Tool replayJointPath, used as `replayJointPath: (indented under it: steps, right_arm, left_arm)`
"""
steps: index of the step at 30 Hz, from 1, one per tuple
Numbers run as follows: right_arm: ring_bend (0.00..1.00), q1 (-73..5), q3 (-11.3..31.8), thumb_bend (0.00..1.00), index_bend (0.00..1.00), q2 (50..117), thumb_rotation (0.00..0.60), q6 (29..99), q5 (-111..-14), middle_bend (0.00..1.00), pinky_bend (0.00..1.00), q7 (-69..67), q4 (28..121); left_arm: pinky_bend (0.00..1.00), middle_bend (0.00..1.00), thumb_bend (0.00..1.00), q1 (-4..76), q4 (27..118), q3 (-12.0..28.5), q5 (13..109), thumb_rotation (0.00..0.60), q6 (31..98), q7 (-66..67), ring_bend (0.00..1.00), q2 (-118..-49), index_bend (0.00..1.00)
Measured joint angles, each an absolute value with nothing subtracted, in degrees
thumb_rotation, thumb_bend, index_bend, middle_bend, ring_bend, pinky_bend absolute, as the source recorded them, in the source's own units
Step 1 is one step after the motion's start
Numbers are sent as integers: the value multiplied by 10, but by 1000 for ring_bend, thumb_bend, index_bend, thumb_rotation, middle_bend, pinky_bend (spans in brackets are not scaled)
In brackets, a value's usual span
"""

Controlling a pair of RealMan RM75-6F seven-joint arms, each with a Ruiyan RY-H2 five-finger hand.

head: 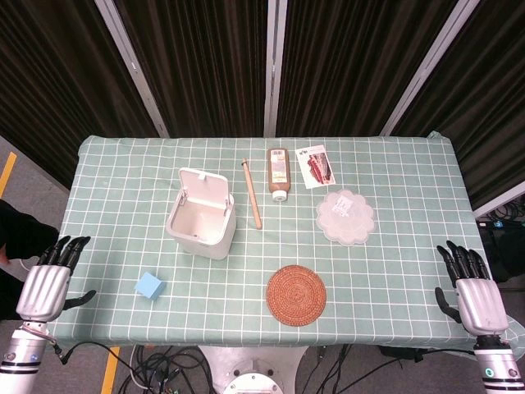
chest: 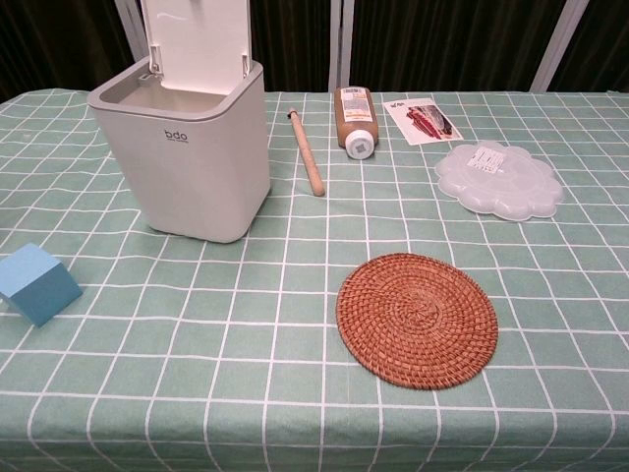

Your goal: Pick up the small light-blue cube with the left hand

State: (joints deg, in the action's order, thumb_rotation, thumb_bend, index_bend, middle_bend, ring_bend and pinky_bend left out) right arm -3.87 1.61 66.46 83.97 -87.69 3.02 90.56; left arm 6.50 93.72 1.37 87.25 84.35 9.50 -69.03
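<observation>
The small light-blue cube [head: 148,286] [chest: 37,283] lies on the green checked tablecloth, front left, in front of the white bin. My left hand [head: 51,279] hovers at the table's left edge, fingers spread and empty, about a hand's length left of the cube. At the right edge, my right hand [head: 472,287] also has its fingers apart and holds nothing. Neither hand shows in the chest view.
A white bin [head: 202,215] [chest: 190,147] with raised lid stands behind the cube. A wooden stick [head: 251,194], a brown bottle [head: 279,173], a printed card [head: 315,165], a clear scalloped plate [head: 345,216] and a woven round coaster [head: 296,295] lie further right.
</observation>
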Motion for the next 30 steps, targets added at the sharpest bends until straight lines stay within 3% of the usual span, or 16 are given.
replayJointPath:
  steps: [13, 23, 30]
  right_arm:
    - [0, -39, 19, 359, 0, 663, 600, 842, -875, 0, 0, 28, 906]
    - [0, -41, 27, 359, 0, 652, 600, 848, -875, 0, 0, 25, 910]
    - [0, -43, 26, 360, 0, 655, 600, 840, -870, 0, 0, 24, 908]
  left_arm:
    - [188, 119, 87, 71, 948, 0, 891, 600, 827, 82, 64, -684, 91]
    - [188, 119, 85, 106, 954, -30, 926, 600, 751, 86, 64, -700, 91]
    - [191, 119, 85, 145, 940, -27, 928, 600, 698, 91, 64, -740, 95]
